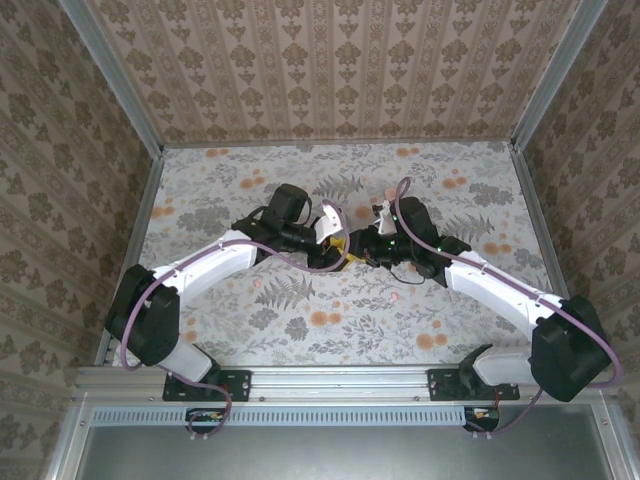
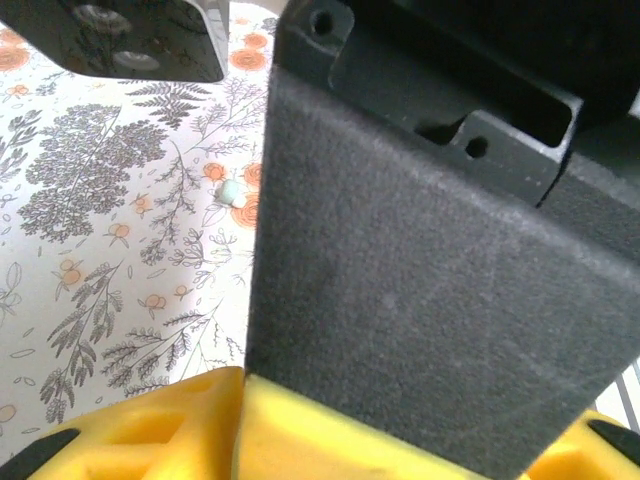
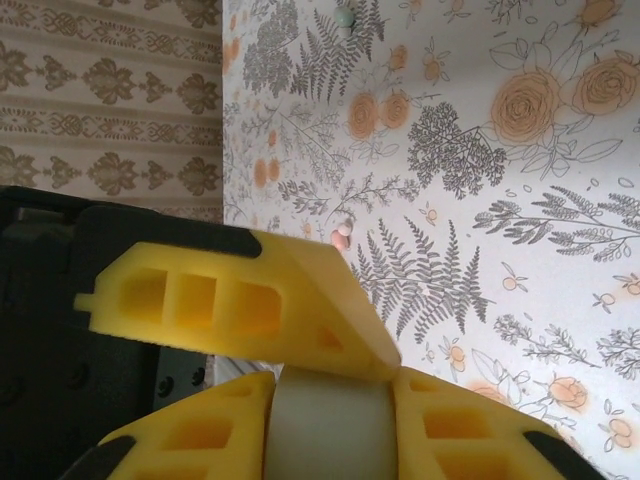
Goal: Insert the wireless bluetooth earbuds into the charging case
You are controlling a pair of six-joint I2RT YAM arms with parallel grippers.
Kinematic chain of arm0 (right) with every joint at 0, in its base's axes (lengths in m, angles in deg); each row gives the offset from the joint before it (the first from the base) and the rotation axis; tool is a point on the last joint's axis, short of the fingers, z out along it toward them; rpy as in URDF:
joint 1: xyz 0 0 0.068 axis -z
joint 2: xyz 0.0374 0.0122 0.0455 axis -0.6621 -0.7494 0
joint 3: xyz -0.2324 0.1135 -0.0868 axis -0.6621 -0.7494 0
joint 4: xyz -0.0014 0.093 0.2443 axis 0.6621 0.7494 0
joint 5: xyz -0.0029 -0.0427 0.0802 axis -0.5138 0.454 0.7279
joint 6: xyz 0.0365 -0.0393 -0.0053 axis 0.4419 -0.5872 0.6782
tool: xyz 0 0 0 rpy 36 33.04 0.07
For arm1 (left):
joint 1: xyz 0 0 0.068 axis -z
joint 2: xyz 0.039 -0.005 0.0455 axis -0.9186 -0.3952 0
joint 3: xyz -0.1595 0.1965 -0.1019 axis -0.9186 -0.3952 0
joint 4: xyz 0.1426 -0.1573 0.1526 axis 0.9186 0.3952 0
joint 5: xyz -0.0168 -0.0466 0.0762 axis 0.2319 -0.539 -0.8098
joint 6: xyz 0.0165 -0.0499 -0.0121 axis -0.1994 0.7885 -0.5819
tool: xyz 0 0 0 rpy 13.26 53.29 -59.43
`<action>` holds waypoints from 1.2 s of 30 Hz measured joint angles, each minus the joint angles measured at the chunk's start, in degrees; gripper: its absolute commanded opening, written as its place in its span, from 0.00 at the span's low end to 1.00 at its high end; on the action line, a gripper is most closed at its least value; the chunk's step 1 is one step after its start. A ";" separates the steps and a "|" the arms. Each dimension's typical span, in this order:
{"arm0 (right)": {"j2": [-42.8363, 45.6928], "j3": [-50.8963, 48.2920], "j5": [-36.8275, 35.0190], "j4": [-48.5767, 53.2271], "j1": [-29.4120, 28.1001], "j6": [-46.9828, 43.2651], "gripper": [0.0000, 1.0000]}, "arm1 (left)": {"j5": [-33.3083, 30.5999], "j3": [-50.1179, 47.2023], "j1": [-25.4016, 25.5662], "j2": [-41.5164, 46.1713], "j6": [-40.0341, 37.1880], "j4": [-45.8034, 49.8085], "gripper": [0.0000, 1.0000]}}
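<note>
Case (image 3: 326, 445), smooth, pale, sits pinched in right end effector (image 3: 325, 415); left end effector (image 1: 339, 257) unclear.

Pale object (image 3: 325, 440) in right end effector (image 3: 330, 400) cut off at bottom edge, mint earbud (image 2: 230, 190) tiny, indistinct

Bright, even light; near foreground softly blurred.

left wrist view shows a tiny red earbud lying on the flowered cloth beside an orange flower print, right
Not red. The earbud is pale mint. The left wrist view shows it lying on the flowered cloth beside an orange flower print, as you said.
</note>
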 measured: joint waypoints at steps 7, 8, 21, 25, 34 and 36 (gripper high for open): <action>-0.35 0.00 0.28 -1.73 -0.15 0.85 0.19 | -2.10 -2.25 -1.60 2.34 1.53 -3.74 0.78; -0.39 0.00 0.44 -2.14 -0.15 1.16 0.18 | -2.16 -3.43 -2.56 3.56 2.43 -5.14 0.81; -5.33 1.22 11.76 -12.55 6.99 6.10 0.18 | 4.28 -21.53 -14.14 17.70 14.38 -27.47 0.82; -7.80 2.93 17.44 -16.63 7.43 8.04 0.19 | 6.14 -23.32 -13.51 15.69 16.24 -34.58 0.81; -7.65 2.25 22.38 -25.92 7.43 14.43 0.20 | 5.60 -23.63 -6.95 11.69 16.28 -43.69 0.75; -7.34 1.81 22.60 -27.08 7.43 15.56 0.20 | 5.35 -23.54 -6.40 10.58 16.35 -45.11 0.72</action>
